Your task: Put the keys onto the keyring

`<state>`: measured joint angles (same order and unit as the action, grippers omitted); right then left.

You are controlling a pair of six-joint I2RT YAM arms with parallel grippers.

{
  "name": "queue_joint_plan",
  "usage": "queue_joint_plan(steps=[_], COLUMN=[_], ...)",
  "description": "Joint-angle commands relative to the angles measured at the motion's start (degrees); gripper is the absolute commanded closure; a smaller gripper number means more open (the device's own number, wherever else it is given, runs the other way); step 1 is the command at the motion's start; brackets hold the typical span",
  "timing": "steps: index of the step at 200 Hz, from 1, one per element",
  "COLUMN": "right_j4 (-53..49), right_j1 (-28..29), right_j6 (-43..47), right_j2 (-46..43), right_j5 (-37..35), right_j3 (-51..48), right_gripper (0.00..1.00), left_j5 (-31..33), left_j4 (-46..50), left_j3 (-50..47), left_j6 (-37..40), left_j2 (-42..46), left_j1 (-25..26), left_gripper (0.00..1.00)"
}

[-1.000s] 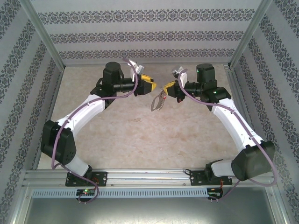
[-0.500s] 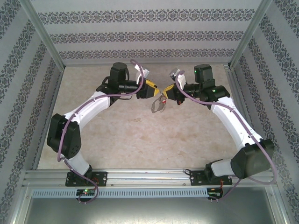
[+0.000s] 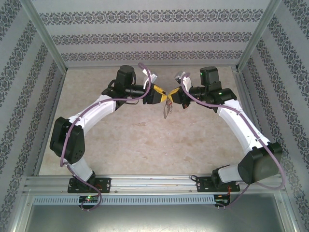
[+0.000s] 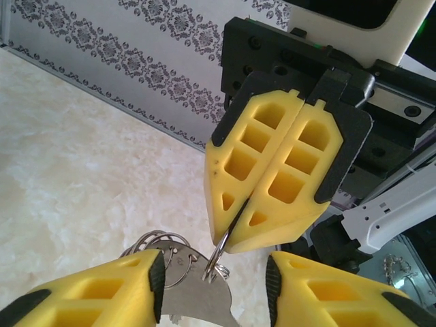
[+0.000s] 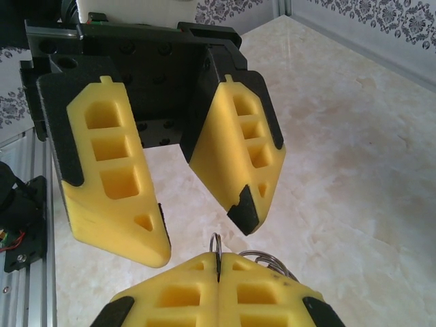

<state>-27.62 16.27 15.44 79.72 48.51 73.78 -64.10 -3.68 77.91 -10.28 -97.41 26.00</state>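
Two pincers meet tip to tip: my left pincer (image 3: 163,96) and my right pincer (image 3: 172,93).

Top view: one keyring (image 3: 166,111) hangs just below the tips, long axis pointing down, about equally near both arms.

Left wrist: left pincer released, its fingers straddling the keyring's flat plate. Right pincer clenched on the keyring's thin wire loop, directly above.

Right wrist: same pinch, one loop standing up from the closed tips.

Keys: none made out.
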Motion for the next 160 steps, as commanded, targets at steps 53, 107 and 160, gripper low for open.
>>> queue_joint_plan(steps=[53, 107, 160], right_j4=[1.8, 1.7, 2.2], right_j1=[0.0, 0.0, 0.0], right_j6=[0.8, 0.8, 0.5], right_j2=[-0.4, -0.5, -0.4], right_j5=[2.3, 2.3, 2.3], right_j3=[1.1, 1.2, 1.1], right_gripper=[1.00, 1.00, 1.00], left_j5=[-3.2, -3.4, -4.3], left_j4=[-4.8, -6.7, -7.7], left_j3=[0.5, 0.1, -0.3], left_j6=[-1.2, -2.1, -2.5], left_j2=[-1.1, -1.1, -1.2], left_j1=[1.3, 1.5, 1.6], left_gripper=[0.64, 0.75, 0.98])
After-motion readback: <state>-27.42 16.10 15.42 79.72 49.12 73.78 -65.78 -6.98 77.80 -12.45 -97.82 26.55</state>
